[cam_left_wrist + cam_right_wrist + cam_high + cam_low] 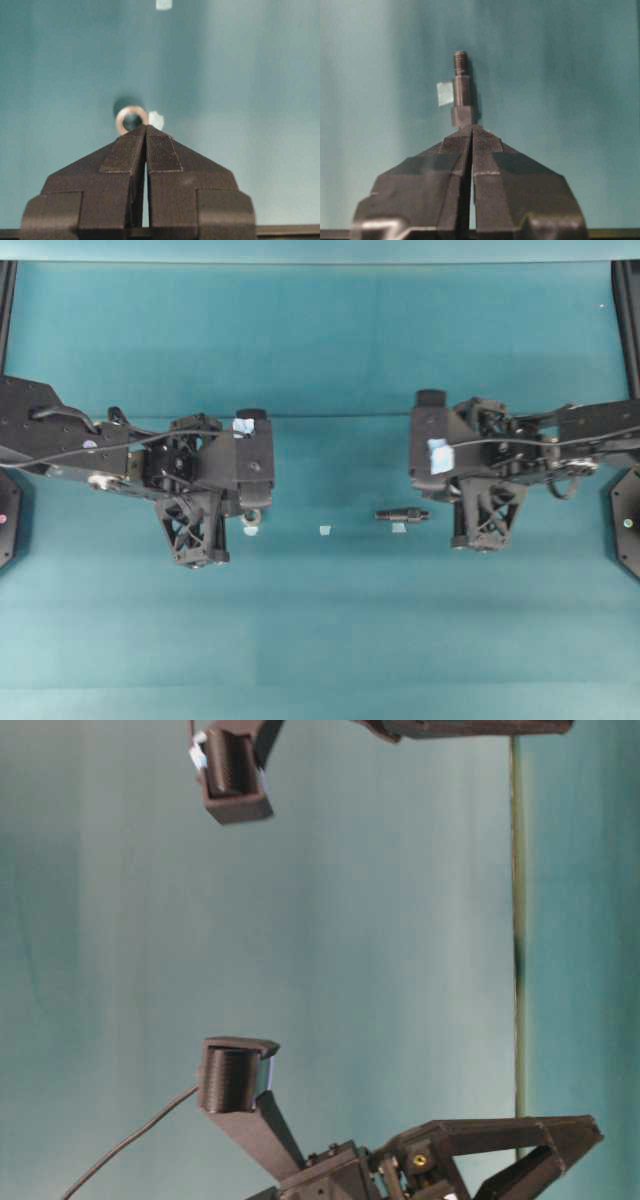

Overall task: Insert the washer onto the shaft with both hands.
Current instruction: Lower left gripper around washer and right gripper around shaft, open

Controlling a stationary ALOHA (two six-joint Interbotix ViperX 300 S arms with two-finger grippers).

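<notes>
Blue tape scrap (445,93) beside shaft (462,91)

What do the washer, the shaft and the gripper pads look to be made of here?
Washer: likely metal, dull tan-grey, with a faint sheen on its rim.
Shaft: dark grey metal by its look, matte, stepped, with a threaded tip.
Left gripper and right gripper: black, probably plastic; fine ribbing on the pads suggests a grip surface.

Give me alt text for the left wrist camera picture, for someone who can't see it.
The shut left gripper points at a small metal washer lying flat on a teal table, its tips just short of the ring. A pale tape scrap lies beside the washer, and another scrap sits farther off.
</notes>
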